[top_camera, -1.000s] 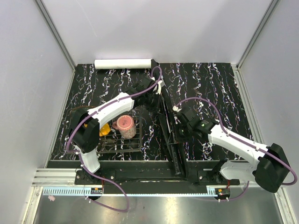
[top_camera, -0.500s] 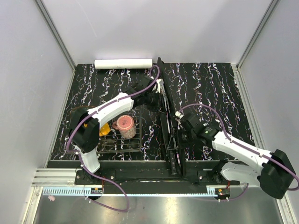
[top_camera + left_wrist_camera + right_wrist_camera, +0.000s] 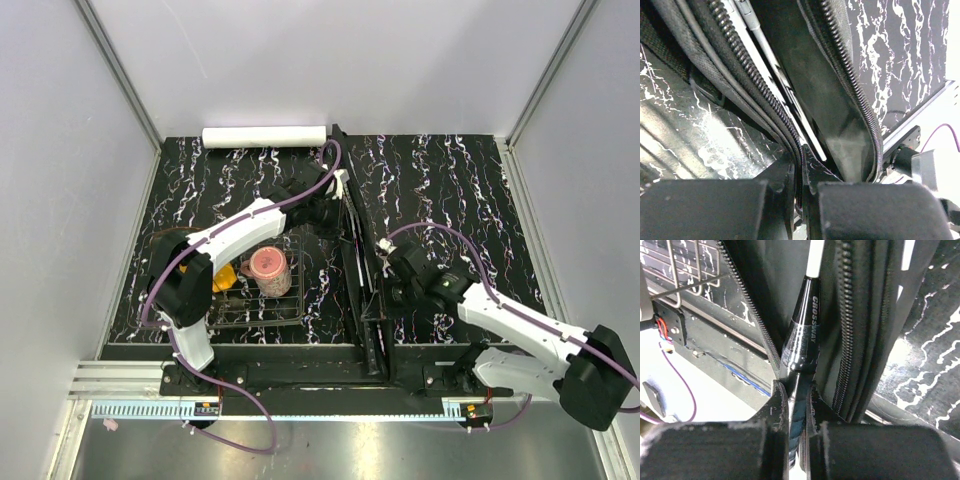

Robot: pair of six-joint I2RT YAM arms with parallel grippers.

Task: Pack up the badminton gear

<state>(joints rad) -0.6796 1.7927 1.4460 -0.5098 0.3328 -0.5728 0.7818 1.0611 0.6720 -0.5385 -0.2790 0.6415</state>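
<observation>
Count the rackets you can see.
2: two rackets in the open bag, one handle pinched by the right gripper.

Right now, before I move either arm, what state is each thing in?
bag: unzipped, mouth open.
rackets: shafts inside the bag, one gripped near the handle.
left gripper: shut on the bag's zipper edge.
right gripper: shut on one racket.
tube: lying on its side, outside the bag.
cup: sitting in the rack.
</observation>
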